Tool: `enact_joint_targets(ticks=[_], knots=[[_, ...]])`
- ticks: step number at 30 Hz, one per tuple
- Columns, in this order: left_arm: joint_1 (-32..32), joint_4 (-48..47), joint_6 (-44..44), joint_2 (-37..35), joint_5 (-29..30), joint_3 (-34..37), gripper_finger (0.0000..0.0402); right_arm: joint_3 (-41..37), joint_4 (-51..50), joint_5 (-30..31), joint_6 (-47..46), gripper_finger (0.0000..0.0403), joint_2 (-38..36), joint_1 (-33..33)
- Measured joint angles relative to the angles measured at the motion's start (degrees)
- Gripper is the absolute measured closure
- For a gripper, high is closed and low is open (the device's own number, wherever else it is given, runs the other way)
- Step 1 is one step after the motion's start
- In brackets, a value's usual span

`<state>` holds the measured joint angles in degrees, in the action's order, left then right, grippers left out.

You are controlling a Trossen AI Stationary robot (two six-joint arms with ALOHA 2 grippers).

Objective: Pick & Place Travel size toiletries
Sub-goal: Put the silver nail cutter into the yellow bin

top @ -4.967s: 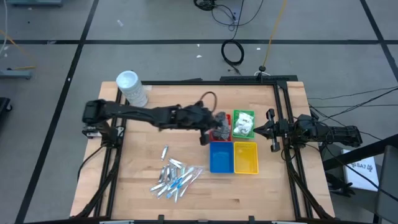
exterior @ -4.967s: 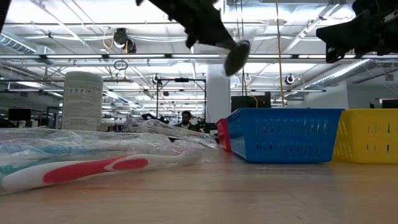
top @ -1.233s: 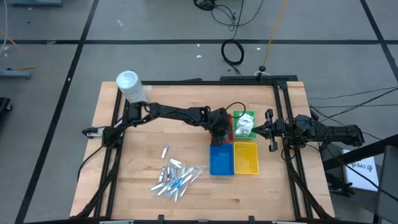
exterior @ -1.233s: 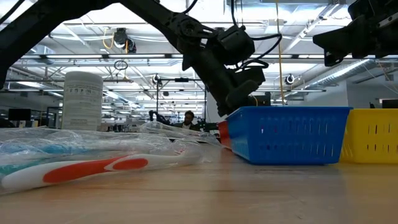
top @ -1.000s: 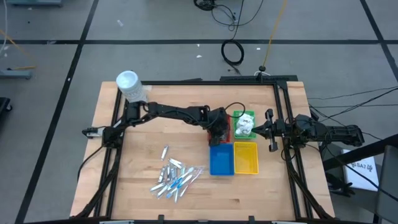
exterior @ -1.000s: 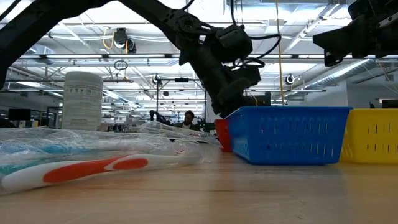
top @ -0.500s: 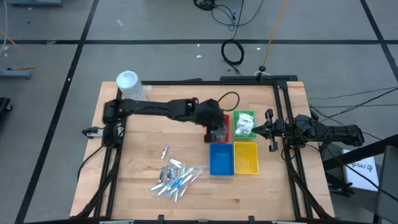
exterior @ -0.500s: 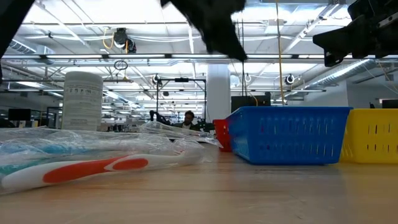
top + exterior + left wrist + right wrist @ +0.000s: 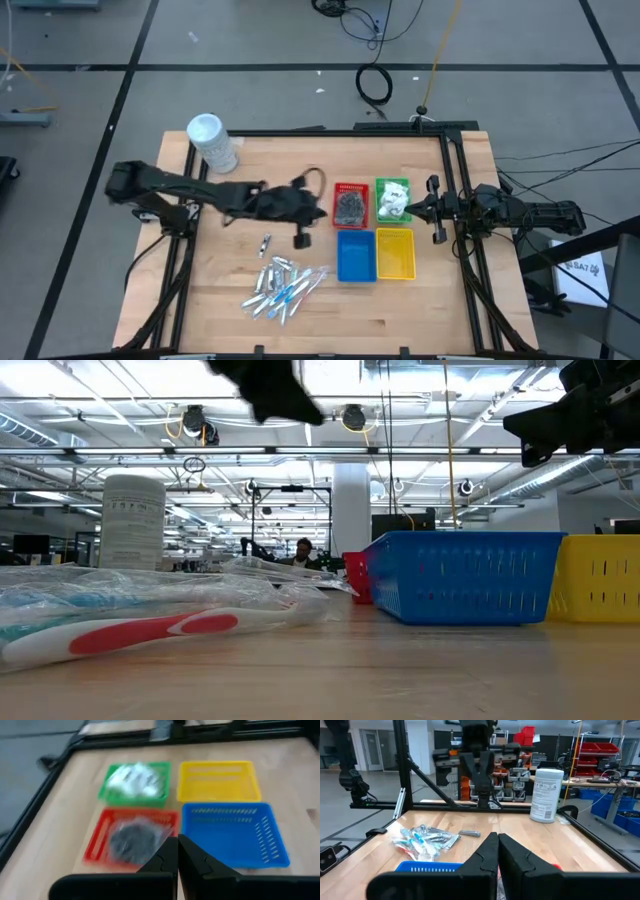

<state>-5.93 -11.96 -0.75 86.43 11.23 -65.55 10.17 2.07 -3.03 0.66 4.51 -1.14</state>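
- Left gripper [image 9: 300, 238] held above bare wood between the red tray [image 9: 350, 204] and the pile of wrapped sticks [image 9: 284, 288]; fingers pressed together with nothing between them, as seen in the left wrist view [image 9: 176, 860].
- Left arm stretched across the table from its base at the left edge, high enough that only a dark piece of it shows at the top of the low view.
- Right gripper [image 9: 437, 210] parked at the right edge of the table, just beside the green tray [image 9: 392, 200]; fingers closed and empty in the right wrist view [image 9: 496, 852].
- Four square trays set in a block right of centre: red and green in the far row, blue tray [image 9: 356, 254] and yellow tray [image 9: 395, 253] in the near row, sides touching.
- Dark grey round bundles [image 9: 351, 207] heaped inside the red tray, also visible in the left wrist view [image 9: 132, 840].
- White square packets [image 9: 391, 199] piled in the green tray, blurred in the left wrist view [image 9: 135, 779].
- Blue and yellow trays showing only their own mesh floors.
- Clear-wrapped blue-and-white sticks lying loose on the wood in a fanned pile toward the near left, well apart from the trays; one small separate piece [image 9: 265, 242] just behind the pile.
- Same pile filling the left of the low view [image 9: 150, 605], a red-and-white handle at the front.
- Tall white tub [image 9: 212, 143] standing upright at the far left corner of the table.
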Motion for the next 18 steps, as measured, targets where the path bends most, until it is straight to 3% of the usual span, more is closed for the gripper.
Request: enact_joint_targets(ticks=[3,7,18], knots=[[-2.5,2.6,-7.3,-5.5,5.1,8.3,0.0401,0.0,0.0,0.0,0.0,0.0403,0.0,0.0],[-6.7,-0.6,-20.7,-9.6,10.0,15.5,0.0401,0.0,-0.1,0.1,0.0,0.0403,0.0,0.0],[-14.1,-27.2,-67.0,-5.7,10.8,19.9,0.0401,0.0,-0.2,0.6,0.2,0.0403,0.0,0.0]])
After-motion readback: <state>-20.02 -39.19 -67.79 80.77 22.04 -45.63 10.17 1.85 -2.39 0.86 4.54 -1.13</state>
